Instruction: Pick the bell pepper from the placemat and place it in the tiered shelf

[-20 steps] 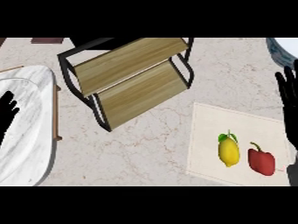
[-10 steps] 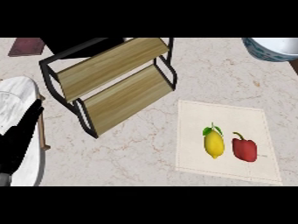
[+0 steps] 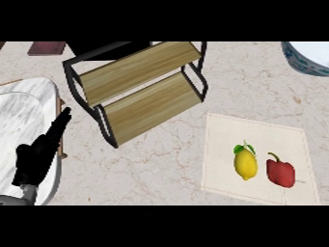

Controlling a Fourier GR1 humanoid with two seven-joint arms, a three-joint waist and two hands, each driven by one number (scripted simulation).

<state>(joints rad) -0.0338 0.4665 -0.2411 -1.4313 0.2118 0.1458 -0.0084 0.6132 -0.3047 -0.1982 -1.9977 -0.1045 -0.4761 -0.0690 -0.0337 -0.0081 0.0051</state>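
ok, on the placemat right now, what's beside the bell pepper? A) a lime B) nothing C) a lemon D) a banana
C. A yellow lemon with a green leaf lies just left of the red bell pepper on the placemat, the two close but apart.

Marble counter [image 3: 195, 198] with tiered shelf [image 3: 142, 89], placemat [image 3: 256, 159], white tray [image 3: 10, 120], bowl [image 3: 316, 58]
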